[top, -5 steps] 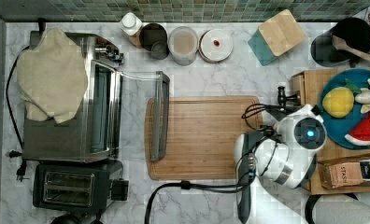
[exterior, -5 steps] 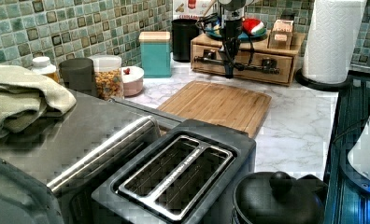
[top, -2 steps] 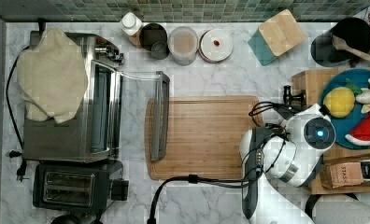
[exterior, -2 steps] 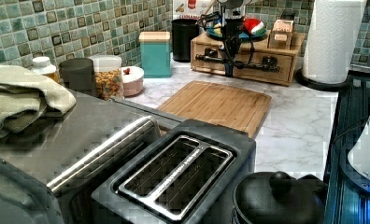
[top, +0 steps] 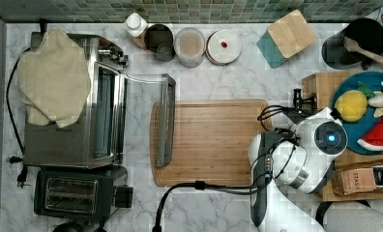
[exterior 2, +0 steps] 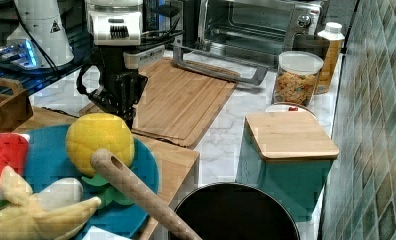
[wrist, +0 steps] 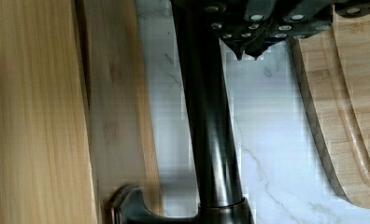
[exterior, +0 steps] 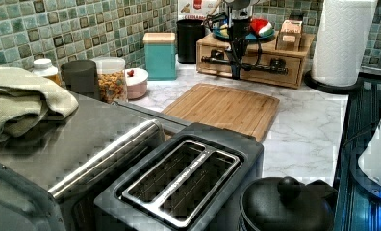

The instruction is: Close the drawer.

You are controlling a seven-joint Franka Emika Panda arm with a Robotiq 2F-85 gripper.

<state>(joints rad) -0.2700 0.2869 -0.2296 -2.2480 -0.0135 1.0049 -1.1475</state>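
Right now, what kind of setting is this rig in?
Looks like a kitchen counter, likely a staged one: a toaster oven and slot toaster on a marble-look countertop, a wooden cutting board, and a green tiled backsplash.

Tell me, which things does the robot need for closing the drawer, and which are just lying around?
For the job: drawer, dark handle, gripper.

Just lying about: cutting board, toaster, paper towel roll, teal canister, blue plate of toy fruit.
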